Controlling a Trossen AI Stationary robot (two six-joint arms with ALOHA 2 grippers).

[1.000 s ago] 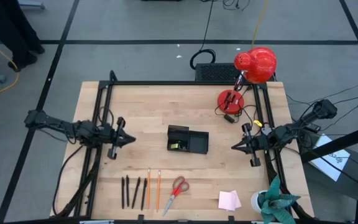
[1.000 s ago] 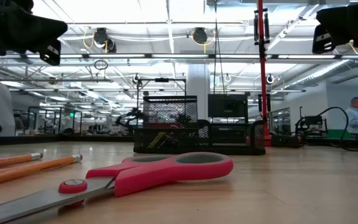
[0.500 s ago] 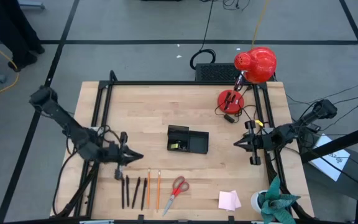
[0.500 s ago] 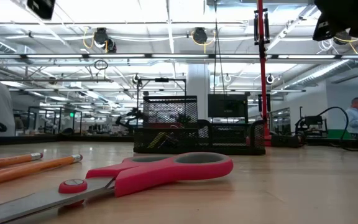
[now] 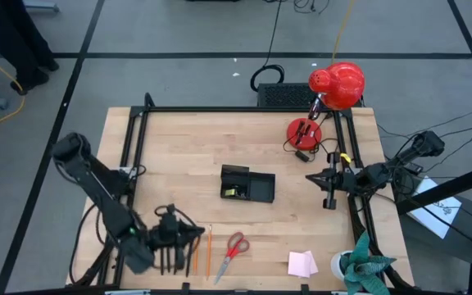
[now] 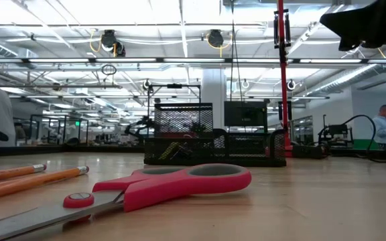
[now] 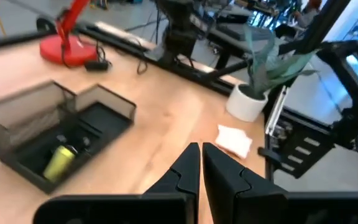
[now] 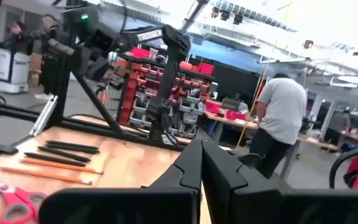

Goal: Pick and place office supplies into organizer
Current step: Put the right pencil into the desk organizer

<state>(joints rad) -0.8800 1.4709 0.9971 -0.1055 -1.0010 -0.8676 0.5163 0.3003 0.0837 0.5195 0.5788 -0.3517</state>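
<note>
Left gripper (image 5: 188,237) over black pens (image 5: 170,252), fingers pressed together, empty; should part fingers, straddle one pen. Right gripper (image 5: 311,178) clenched, waiting.

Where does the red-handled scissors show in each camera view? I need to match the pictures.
High view: red-handled scissors near the table's front edge, right of the orange pencils.
Low view: foreground, filling lower centre, in front of the black mesh organizer.
Left wrist view: not in it.
Right wrist view: red handle at the lower left corner.
Shared landmark: the orange pencils beside them.
</note>
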